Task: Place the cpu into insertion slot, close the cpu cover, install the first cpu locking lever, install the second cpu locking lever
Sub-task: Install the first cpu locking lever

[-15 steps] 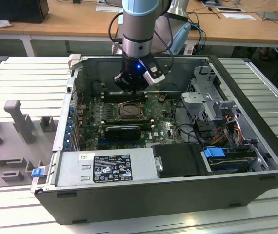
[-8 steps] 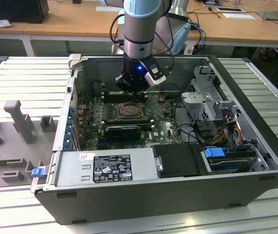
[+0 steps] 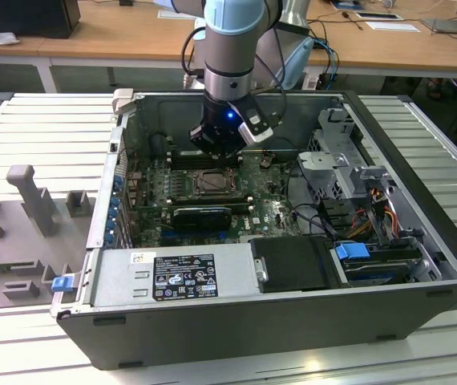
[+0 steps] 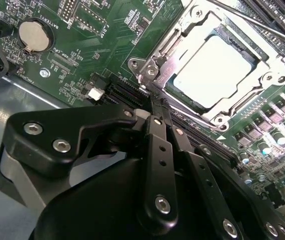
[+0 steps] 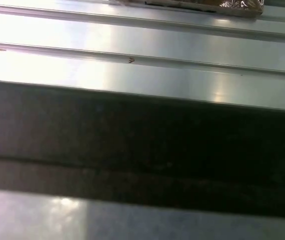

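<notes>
upright, the pincer [image 4: 155,107] hovers beside the cpu cover [image 4: 208,70].

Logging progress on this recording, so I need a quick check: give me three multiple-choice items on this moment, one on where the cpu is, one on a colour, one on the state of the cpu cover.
1. Where is the cpu?
A. Seated in the insertion slot
B. Pinched between the gripper's fingers
C. On the ribbed table outside the case

2. What colour is the circuit board?
A. Blue
B. Green
C. Red

3. How does the cpu cover lie?
A. Raised upright on its hinge
B. Taken off and left on the case floor
C. Flat, framing the cpu

Answers:
1 A: in the second wrist view, its pale face sits inside the socket's dark rim.
2 B: the board is green in the exterior view and the second wrist view.
3 C: the silvery frame lies flat around the chip.
</notes>
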